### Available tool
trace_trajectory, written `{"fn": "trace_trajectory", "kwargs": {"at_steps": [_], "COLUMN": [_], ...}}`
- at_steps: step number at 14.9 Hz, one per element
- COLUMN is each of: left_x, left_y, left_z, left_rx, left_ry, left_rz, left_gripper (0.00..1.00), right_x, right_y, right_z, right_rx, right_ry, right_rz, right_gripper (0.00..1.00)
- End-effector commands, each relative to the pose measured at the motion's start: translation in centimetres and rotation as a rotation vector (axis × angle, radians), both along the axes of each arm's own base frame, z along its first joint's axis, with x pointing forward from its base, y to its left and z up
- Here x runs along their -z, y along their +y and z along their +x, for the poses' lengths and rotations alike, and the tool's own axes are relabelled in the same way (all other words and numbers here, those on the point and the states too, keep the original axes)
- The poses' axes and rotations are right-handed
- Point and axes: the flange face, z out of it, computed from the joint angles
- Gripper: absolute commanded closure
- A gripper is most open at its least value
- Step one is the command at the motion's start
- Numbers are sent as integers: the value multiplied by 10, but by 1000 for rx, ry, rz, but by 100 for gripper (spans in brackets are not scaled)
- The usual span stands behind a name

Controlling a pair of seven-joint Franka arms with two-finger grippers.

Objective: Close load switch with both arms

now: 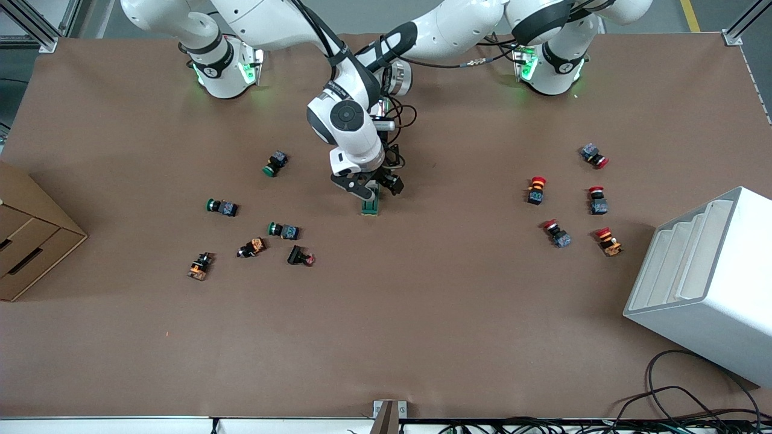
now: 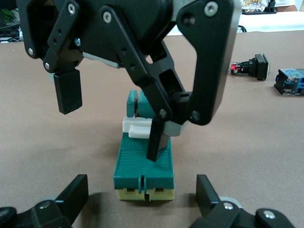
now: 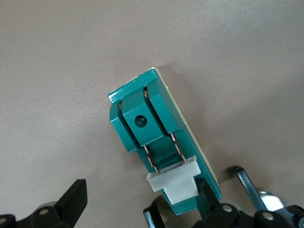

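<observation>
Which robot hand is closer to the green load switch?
Right. The right gripper is over the load switch, open, one finger resting on it by its white lever. The left gripper is open at the switch's cream end, fingers either side, not touching.

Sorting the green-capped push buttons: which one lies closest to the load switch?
The green-capped push button nearest the front camera, just toward the right arm's end from the load switch. The other two green-capped ones lie farther from the camera and from the switch.

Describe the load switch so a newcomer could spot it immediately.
Start at the middle of the brown table, under the two grippers that meet there. The load switch lies flat below them: a ribbed teal-green block with a white lever, unlike the round-capped push buttons scattered at either end.
</observation>
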Motion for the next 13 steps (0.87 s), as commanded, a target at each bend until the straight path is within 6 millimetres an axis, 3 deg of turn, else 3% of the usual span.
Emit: {"fn": "trace_trajectory", "kwargs": {"at_steps": [1,13], "left_x": [23,25], "left_y": [6,6], "left_z": [-11,-10], "left_rx": [8,8], "left_ry": [20,15], "left_rz": [21,25], "left_gripper": [0,0], "right_x": [-7,-39], "right_y": [8,-1], "right_z": [6,51], "right_rx": [27,89], "right_ry": [-33,-76], "right_rz": [54,106], "right_gripper": [0,0]}}
